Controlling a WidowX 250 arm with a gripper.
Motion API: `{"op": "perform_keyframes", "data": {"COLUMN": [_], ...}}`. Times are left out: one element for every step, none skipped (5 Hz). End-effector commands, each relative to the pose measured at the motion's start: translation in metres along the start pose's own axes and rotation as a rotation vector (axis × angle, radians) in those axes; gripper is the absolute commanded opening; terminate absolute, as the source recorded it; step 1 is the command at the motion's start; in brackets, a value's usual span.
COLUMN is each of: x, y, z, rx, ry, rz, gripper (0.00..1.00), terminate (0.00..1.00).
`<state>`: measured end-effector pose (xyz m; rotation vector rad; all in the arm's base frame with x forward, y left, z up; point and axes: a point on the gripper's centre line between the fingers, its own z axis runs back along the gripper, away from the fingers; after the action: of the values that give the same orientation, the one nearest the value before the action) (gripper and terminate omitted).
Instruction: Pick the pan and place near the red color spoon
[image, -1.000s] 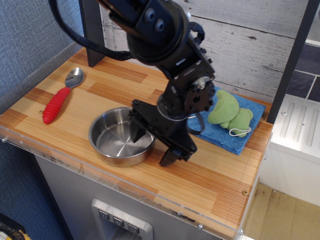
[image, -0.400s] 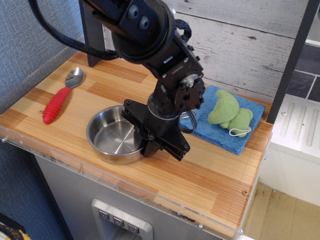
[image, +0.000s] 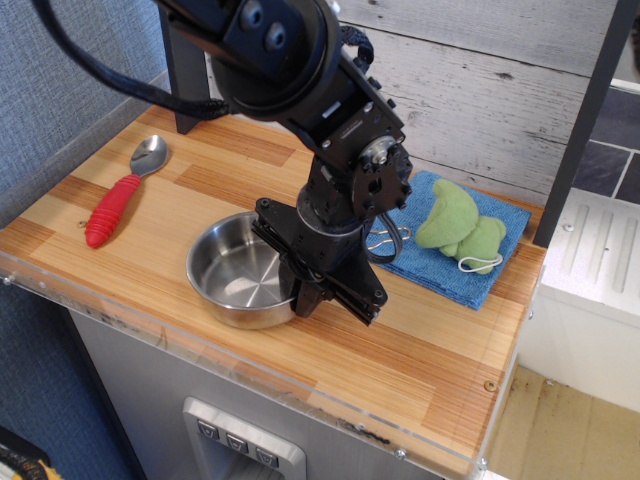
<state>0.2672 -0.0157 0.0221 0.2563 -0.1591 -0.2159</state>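
Shiny steel pan (image: 232, 272) is gleaming at the matt black gripper (image: 308, 292); the spoon's (image: 122, 190) ribbed red handle is lying on smooth striped wood counter (image: 430, 340).

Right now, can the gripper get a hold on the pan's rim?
Probably yes. The gripper is already down at the right rim of the pan, its fingers closed across the wall, which lies between them. How firm the grip is, I cannot tell.

1 pan (image: 232, 275), 1 spoon (image: 122, 190), 1 cloth (image: 455, 255), 1 toy (image: 458, 228).
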Motion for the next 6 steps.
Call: {"op": "perform_keyframes", "data": {"x": [0.005, 0.009, 0.016, 0.022, 0.033, 0.045], "y": [0.021, 0.036, 0.055, 0.072, 0.089, 0.101], "z": [0.025, 0.033, 0.04, 0.039, 0.035, 0.024], "rx": [0.038, 0.066, 0.094, 0.112, 0.119, 0.118], "ry": [-0.063, -0.092, -0.108, -0.105, -0.108, -0.101], "rz": [-0.001, 0.01, 0.022, 0.022, 0.036, 0.04], "gripper": [0.0, 0.0, 0.0, 0.0, 0.0, 0.0], "terminate": [0.0, 0.0, 0.0, 0.0, 0.0, 0.0]}}
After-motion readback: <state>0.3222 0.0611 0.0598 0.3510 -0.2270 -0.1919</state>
